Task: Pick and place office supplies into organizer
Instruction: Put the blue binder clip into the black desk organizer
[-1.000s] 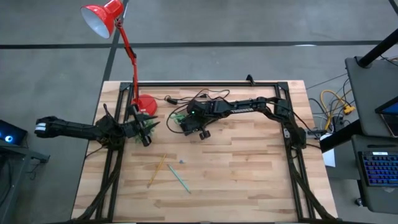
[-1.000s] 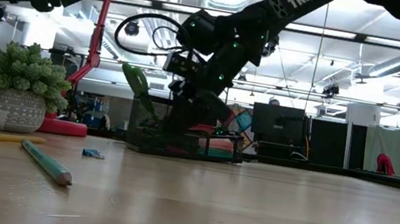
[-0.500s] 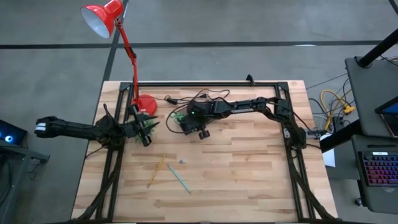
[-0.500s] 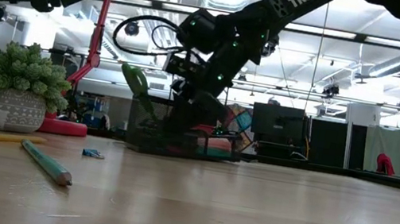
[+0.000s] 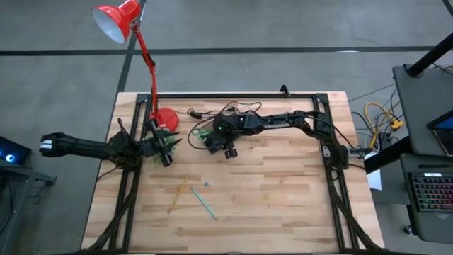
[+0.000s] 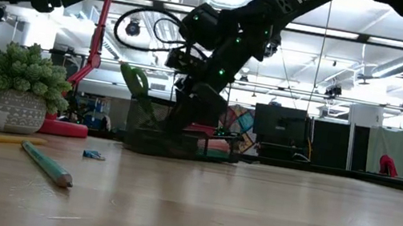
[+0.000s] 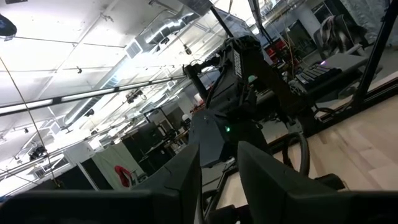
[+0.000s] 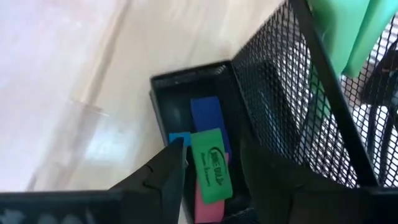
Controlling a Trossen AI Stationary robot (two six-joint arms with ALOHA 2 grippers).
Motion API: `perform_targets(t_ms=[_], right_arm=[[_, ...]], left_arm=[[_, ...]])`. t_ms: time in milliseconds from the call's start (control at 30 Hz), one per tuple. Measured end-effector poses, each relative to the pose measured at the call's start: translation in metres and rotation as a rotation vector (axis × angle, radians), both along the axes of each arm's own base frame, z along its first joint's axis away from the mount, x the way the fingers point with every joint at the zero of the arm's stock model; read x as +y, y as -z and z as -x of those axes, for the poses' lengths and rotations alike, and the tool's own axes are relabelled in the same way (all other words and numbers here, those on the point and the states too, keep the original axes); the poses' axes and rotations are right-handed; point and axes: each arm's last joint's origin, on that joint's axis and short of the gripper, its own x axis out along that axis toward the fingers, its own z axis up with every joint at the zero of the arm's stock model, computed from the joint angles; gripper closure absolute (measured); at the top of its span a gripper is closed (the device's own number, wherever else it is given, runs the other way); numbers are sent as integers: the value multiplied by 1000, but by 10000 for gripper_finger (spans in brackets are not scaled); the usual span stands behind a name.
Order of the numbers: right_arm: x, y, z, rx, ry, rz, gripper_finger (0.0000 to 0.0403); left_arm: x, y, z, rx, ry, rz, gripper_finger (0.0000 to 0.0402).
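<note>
Over organizer point(image 8: 261, 93) edge, right claw point(image 8: 208, 165)

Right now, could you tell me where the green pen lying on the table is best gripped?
Grip the green pen near its middle, from straight above, claw closing across the barrel. It lies flat and slanted on bare wood, apart from the yellow pencil, so both long sides look free.

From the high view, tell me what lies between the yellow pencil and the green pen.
In the high view, only bare wood lies between the yellow pencil and the green pen; a small blue piece lies to the right of the pen's upper end, touching neither.
</note>
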Motion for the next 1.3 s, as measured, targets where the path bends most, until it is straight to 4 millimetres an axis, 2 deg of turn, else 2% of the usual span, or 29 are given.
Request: perform_targets(t_ms=[333,500,733,933,1100,1167,1300], right_arm=[[9,-18,0,-39,55,-45,274],[15,-38,-3,-85,108,-89,283],[17,-61,8,-102,116,-103,307],[23,-95,39,-106,146,-128,336],[31,-121,72,-193,167,-151,356],[37,-127,89,-227,172,-158,361],[49,-126,123,-321,160,-152,364]], left_arm=[[0,0,0,0,-1,0,306],[0,0,0,0,0,0,306],[0,0,0,1,0,0,306],[0,0,0,2,0,1,306],[0,1,0,5,1,4,306],[0,1,0,7,1,4,306],[0,1,0,6,1,4,306]])
